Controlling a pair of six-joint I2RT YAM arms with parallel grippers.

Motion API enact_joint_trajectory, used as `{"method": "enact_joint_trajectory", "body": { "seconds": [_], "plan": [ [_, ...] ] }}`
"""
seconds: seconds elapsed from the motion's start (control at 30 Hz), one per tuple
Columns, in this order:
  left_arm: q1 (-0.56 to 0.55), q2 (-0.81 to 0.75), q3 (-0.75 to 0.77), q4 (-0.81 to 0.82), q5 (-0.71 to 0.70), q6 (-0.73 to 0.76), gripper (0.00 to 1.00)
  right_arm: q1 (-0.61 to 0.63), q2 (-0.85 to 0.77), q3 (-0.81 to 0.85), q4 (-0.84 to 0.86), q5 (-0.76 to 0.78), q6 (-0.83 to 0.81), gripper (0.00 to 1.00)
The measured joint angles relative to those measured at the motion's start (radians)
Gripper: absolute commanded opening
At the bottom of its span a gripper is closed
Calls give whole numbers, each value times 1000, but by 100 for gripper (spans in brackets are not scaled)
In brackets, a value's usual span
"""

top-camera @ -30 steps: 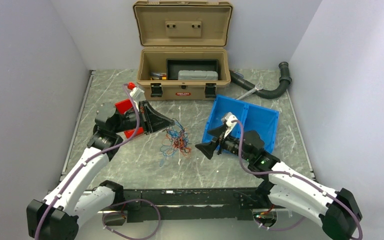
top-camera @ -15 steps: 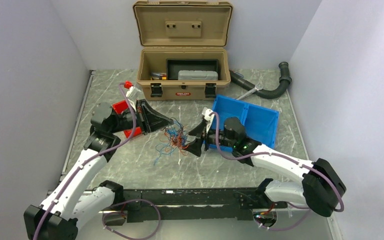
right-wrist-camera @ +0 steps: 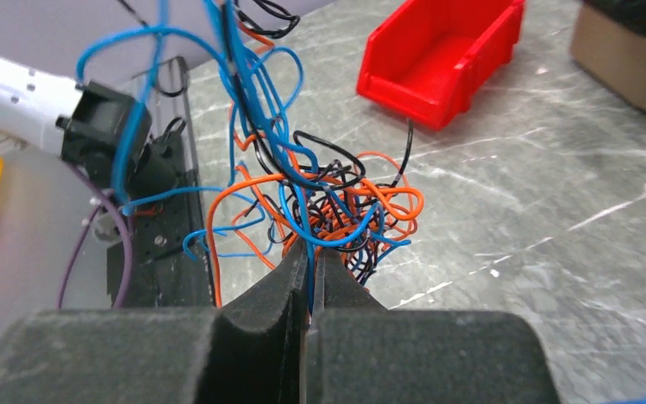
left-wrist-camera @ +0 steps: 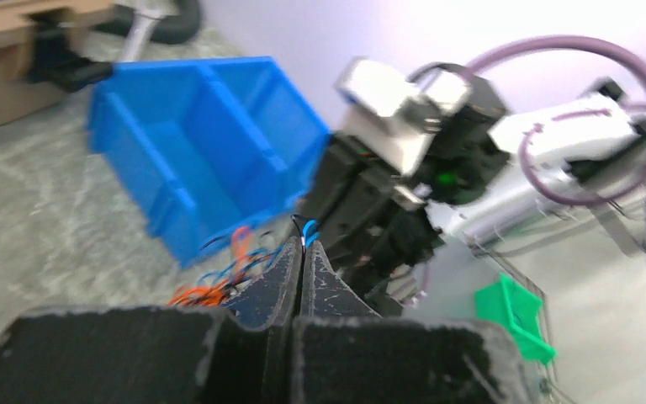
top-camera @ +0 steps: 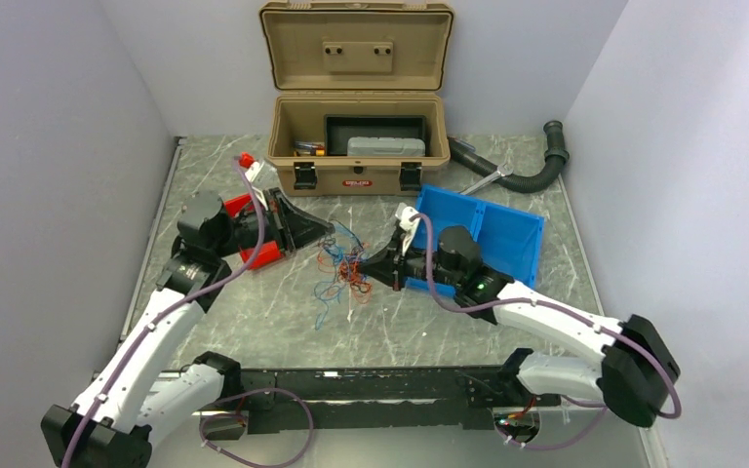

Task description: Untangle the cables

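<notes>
Right wrist, thin looping cables (right-wrist-camera: 336, 210) knotted, grey veined table (right-wrist-camera: 555, 177)

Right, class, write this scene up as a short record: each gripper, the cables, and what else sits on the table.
left gripper: jaws shut, pinching a blue strand
right gripper: jaws shut on strands at the tangle's edge
cables: tangled blue, orange and black, held between both grippers
other items: blue bin, red bin, open tan case, black hose
</notes>
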Motion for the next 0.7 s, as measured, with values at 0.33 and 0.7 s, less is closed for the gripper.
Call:
{"method": "enact_joint_trajectory", "body": {
  "seconds": [0.33, 0.7],
  "plan": [
    [54, 114, 182, -448, -407, 205, 100, -39, 45, 322, -454, 83, 110, 0],
    [56, -8, -25, -373, -382, 210, 99, -386, 255, 309, -292, -296, 662, 0]
  ]
}}
